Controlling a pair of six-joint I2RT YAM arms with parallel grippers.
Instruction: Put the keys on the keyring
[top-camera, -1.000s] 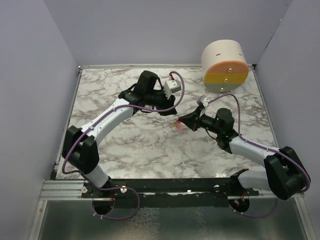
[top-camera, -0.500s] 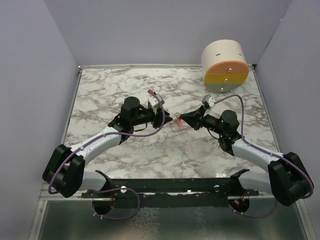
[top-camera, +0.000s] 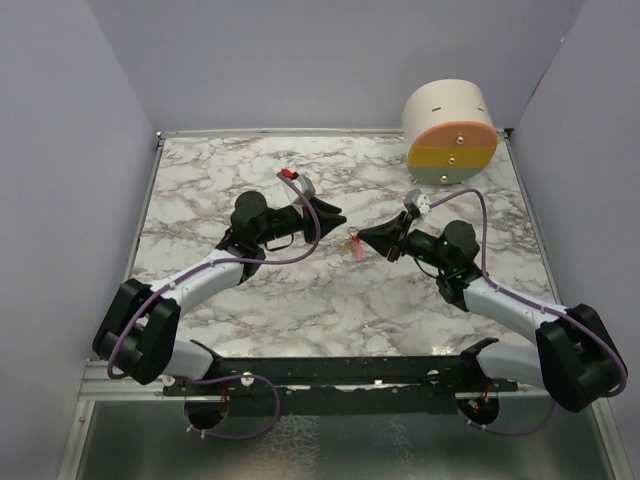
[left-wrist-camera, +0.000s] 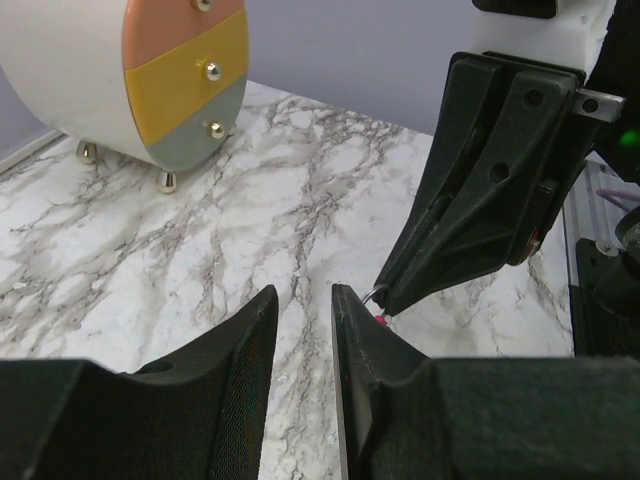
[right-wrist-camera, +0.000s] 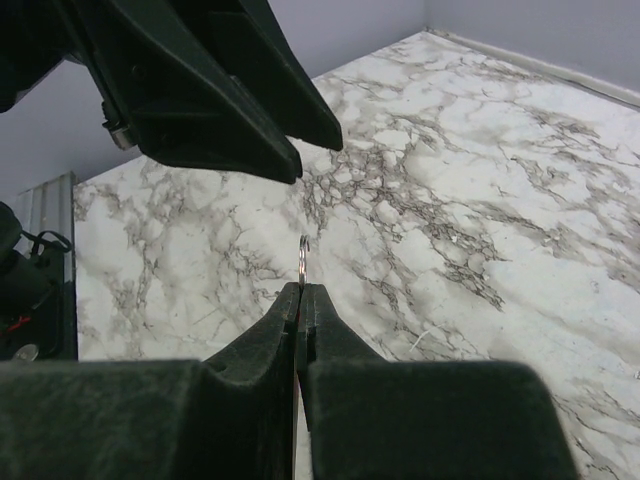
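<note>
At the bottom of the overhead view, two arms reach up from their bases over the marble table (top-camera: 300, 310) and meet nose to nose near mid-frame. The right gripper (right-wrist-camera: 300, 289) is pinched together on a thin wire keyring (right-wrist-camera: 303, 250), which stands edge-on just above its tips at the centre of its own wrist view. The left gripper (left-wrist-camera: 305, 296) sits at the bottom centre of its wrist view, its fingers a narrow gap apart with nothing between them, aimed at the right gripper's tip.

The keys (top-camera: 351, 245), a yellow speck and a pink one, show just left of the right gripper's tips at centre frame. A pink key (left-wrist-camera: 381, 319) peeks out right under those tips. The two hang from the ring, clear of the marble below.

The step in hand looks like the hand-off at the ring. Doing it well calls for the right arm to hold the ring steady and edge-on while the left closes in slowly and squarely.

At the upper right, well apart, stands the cream, orange, yellow and grey cylinder (top-camera: 452, 133).
</note>
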